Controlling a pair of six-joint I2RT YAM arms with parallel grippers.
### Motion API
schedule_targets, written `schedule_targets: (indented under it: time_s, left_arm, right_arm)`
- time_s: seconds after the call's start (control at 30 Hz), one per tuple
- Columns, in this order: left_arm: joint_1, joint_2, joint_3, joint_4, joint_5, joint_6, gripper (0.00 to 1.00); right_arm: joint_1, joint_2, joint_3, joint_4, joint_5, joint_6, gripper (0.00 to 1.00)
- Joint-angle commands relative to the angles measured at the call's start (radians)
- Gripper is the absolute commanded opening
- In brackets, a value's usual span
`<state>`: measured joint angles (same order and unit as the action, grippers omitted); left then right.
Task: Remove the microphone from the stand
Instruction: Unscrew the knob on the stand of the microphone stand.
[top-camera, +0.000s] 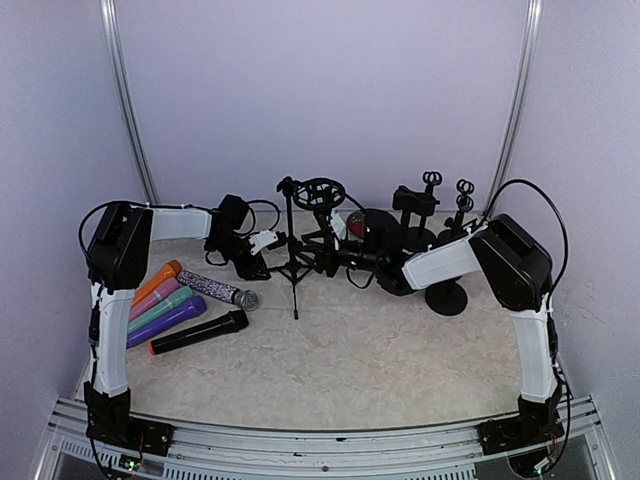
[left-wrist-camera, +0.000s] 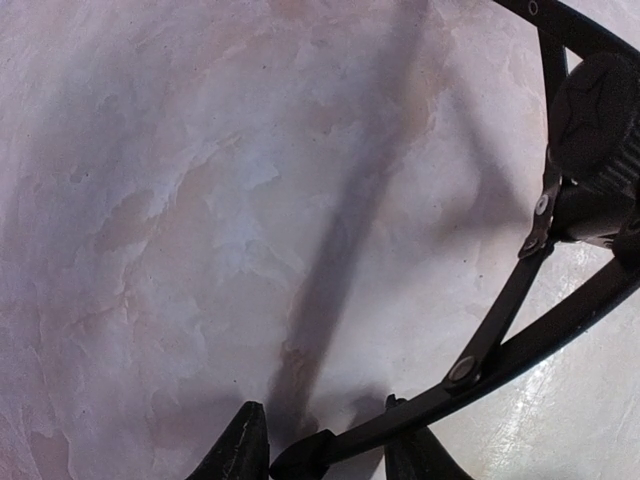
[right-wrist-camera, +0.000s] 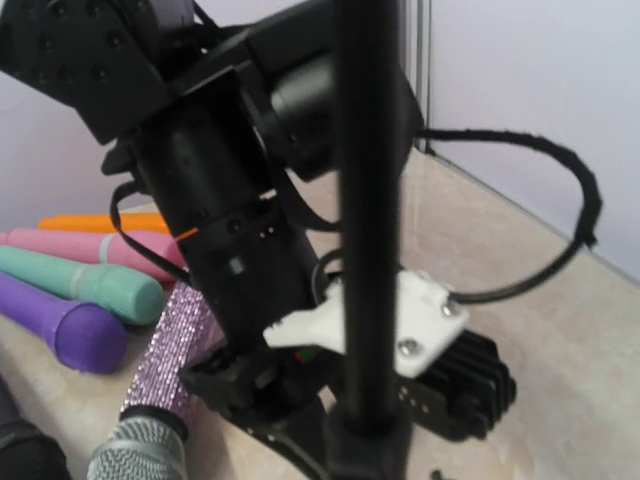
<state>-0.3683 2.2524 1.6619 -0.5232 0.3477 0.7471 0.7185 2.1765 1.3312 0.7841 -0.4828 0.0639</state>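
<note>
stand pole (right-wrist-camera: 365, 200) blurred, left claw (left-wrist-camera: 325, 445) cropped

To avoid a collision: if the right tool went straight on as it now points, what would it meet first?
Most likely the stand's upright pole, close and blurred at the centre of its wrist view; the left arm is behind it.

The top camera looks from above the near edge across the whole counter (top-camera: 330, 350) to the far wall. The left wrist camera faces steeply down, close to the surface. The right wrist camera sits low, facing the left edge, close on the stand (right-wrist-camera: 368, 200), which all three views share.
</note>
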Motion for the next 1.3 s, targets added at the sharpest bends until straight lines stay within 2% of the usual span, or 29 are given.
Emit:
schedule_targets:
  time_s: [0.0,0.17,0.37,0.57,0.7,0.93,1.27]
  left_arm:
    - [-0.015,0.021,0.017,-0.003,-0.021,0.018,0.38]
    - [-0.015,0.022,0.017,-0.006,-0.019,0.021,0.37]
    - [-0.015,0.018,0.016,-0.009,-0.021,0.023,0.37]
    - [-0.015,0.012,0.015,-0.011,-0.024,0.029,0.36]
    - [-0.015,0.012,0.017,-0.01,-0.026,0.033,0.36]
    - [-0.015,0.011,0.019,-0.018,-0.024,0.031,0.36]
    - [-0.015,0.013,0.018,-0.022,-0.03,0.032,0.36]
  right_arm:
    - [0.014,0.032,0.038,0.003,0.028,-0.038,0.43]
    - [0.017,0.037,0.044,-0.024,0.038,-0.05,0.36]
    - [0.018,0.045,0.042,-0.025,0.065,-0.046,0.35]
    - [0.021,0.017,0.006,0.007,0.09,-0.046,0.29]
    - [0.022,-0.006,-0.021,0.037,0.113,-0.028,0.38]
    - [0.022,-0.02,-0.045,0.088,0.135,-0.014,0.44]
    - [0.022,-0.016,-0.014,0.083,0.123,0.014,0.38]
